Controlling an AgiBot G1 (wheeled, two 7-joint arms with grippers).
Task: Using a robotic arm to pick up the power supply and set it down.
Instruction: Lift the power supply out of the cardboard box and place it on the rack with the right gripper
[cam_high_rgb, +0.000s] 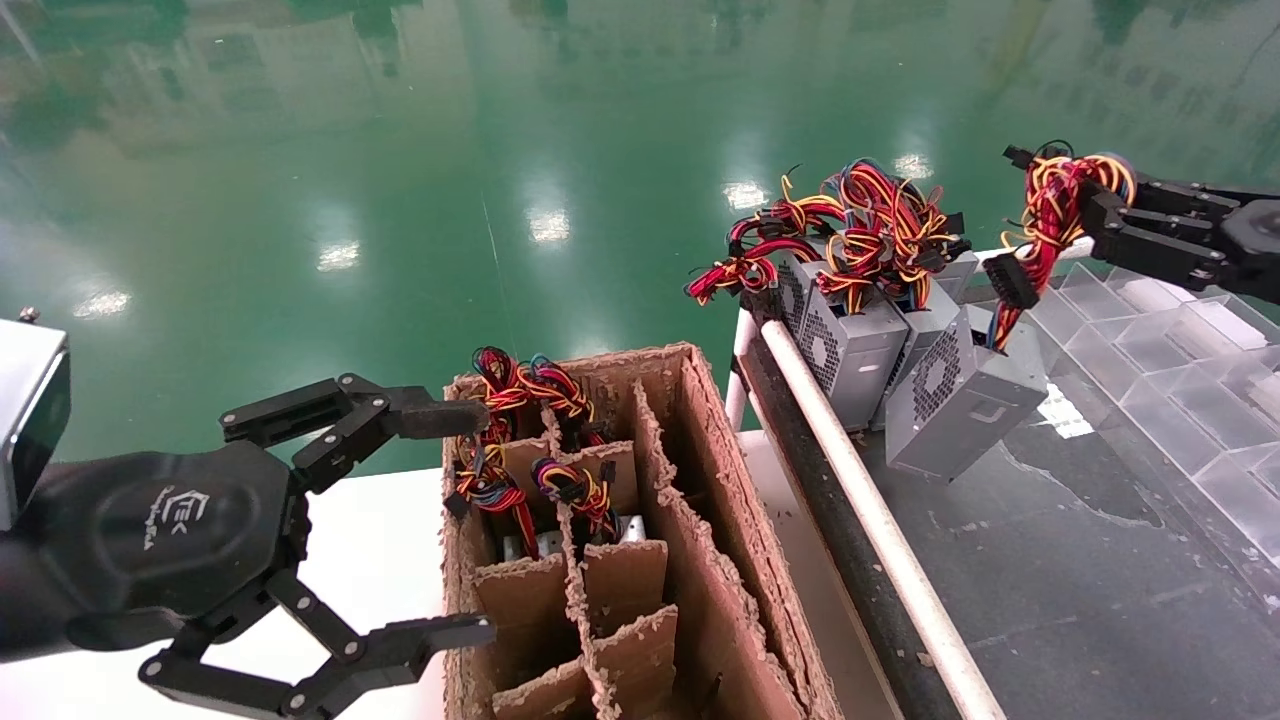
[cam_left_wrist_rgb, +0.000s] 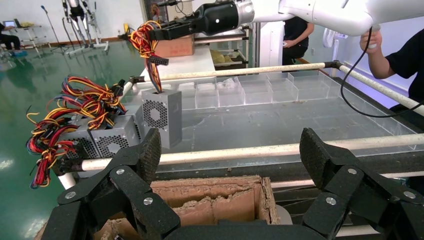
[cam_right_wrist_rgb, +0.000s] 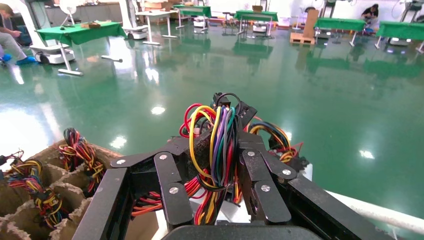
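1. Right end effector (cam_high_rgb: 1085, 215) is clamped on the wire bundle (cam_high_rgb: 1045, 215) of the power supply (cam_high_rgb: 960, 395).
2. Box hangs tilted, low corner at or near the conveyor worktop (cam_high_rgb: 1080, 580), beside the other supplies (cam_high_rgb: 850, 340).
3. Lower straight, keep wires taut, release once flat.
4. Right arm reaches in level from the right.
5. Left end effector (cam_high_rgb: 455, 520) sits spread apart by the cardboard crate (cam_high_rgb: 720, 560), idle.

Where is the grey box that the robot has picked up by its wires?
In the head view the power supply is on the right, hanging tilted from the right pincer beside the other grey boxes, over the dark tray.
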